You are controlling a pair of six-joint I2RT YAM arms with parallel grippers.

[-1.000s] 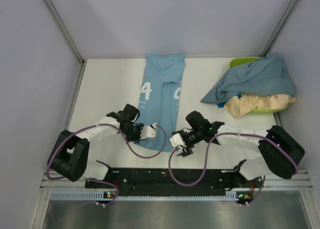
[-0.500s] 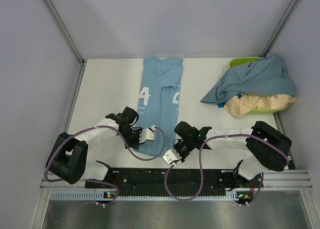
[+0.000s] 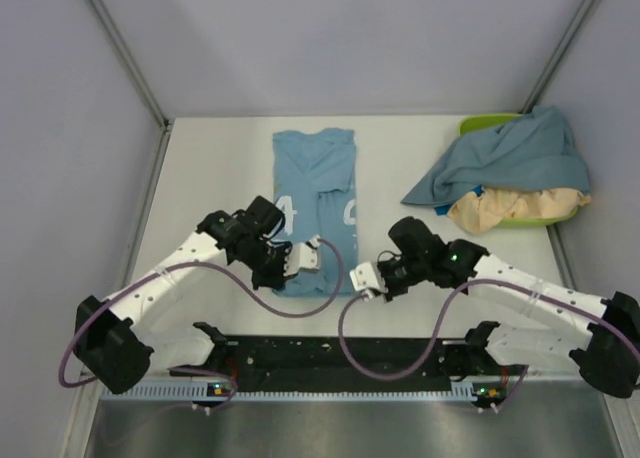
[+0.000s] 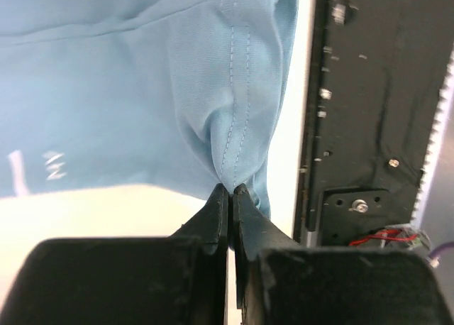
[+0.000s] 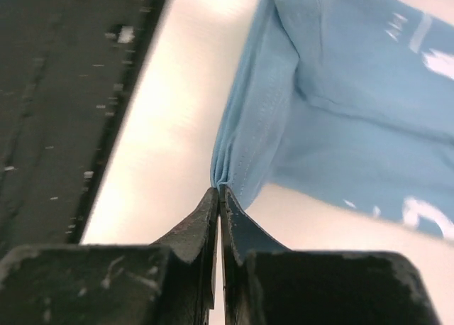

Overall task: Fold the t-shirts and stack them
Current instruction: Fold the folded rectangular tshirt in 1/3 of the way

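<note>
The sky-blue t-shirt [image 3: 315, 183] with white lettering lies lengthwise mid-table, its sides folded in. My left gripper [image 3: 306, 258] is shut on the near hem's left corner, and in the left wrist view the stitched hem [image 4: 234, 126] bunches into the closed jaws [image 4: 230, 190]. My right gripper [image 3: 363, 278] is shut on the hem's right corner, where the cloth [image 5: 255, 126] gathers at the jaw tips [image 5: 218, 191]. The slate-blue t-shirt [image 3: 510, 158] is draped over the beige t-shirt [image 3: 515, 206] at the back right.
A lime-green tray [image 3: 482, 125] sits under the two heaped shirts at the right wall. The black base rail [image 3: 330, 353] runs along the near table edge, just in front of both grippers. Metal frame posts rise at the back corners.
My right gripper has shut on the hem's right corner. The sky-blue shirt has shifted left and both arms have drawn its near end up slightly.
</note>
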